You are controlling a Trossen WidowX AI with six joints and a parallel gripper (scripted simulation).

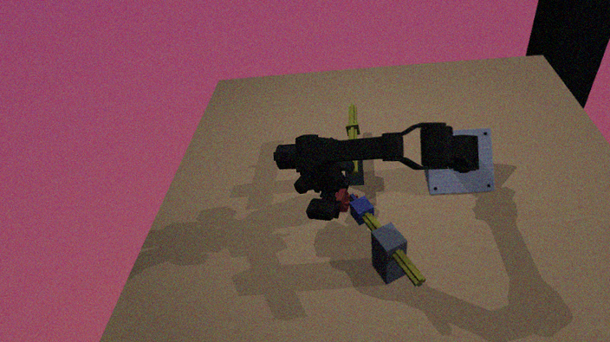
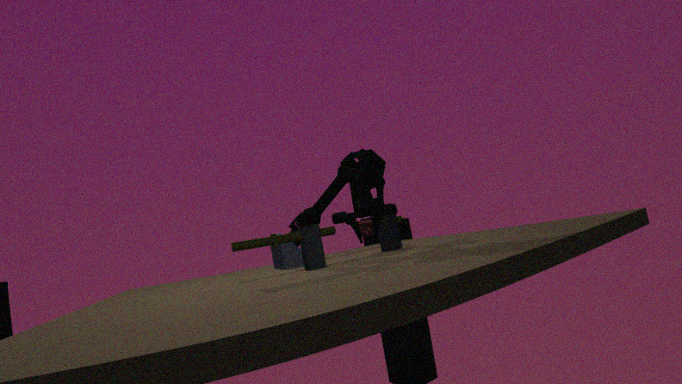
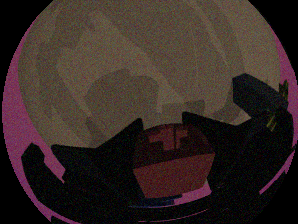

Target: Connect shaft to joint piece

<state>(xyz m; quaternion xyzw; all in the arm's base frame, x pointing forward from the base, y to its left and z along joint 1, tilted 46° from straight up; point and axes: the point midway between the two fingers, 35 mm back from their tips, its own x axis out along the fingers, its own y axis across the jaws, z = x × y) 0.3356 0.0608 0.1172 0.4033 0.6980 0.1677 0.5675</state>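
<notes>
The red joint piece (image 1: pixel 343 200) (image 2: pixel 367 226) (image 3: pixel 174 175) sits beside the blue hinge part (image 1: pixel 361 208) on the end of the first yellow shaft (image 1: pixel 409 266), which runs through the first grey block (image 1: pixel 389 238) (image 2: pixel 391 239). My gripper (image 3: pixel 162 119) is shut on the red joint piece, one dark finger on each side. Its cross-shaped opening faces up in the wrist view, while the second block (image 3: pixel 256 96) stands to the right there. The second yellow shaft (image 1: pixel 352 113) (image 2: pixel 250 244) passes through that block, tip apart from the joint; arm parts hide some of it.
The arm's pale base plate (image 1: pixel 485 176) is at the right of the top view. The arm spans left from it over the second shaft. A collar (image 1: pixel 352 129) sits on that shaft. The table's side edge (image 2: pixel 295 329) shows in the exterior view.
</notes>
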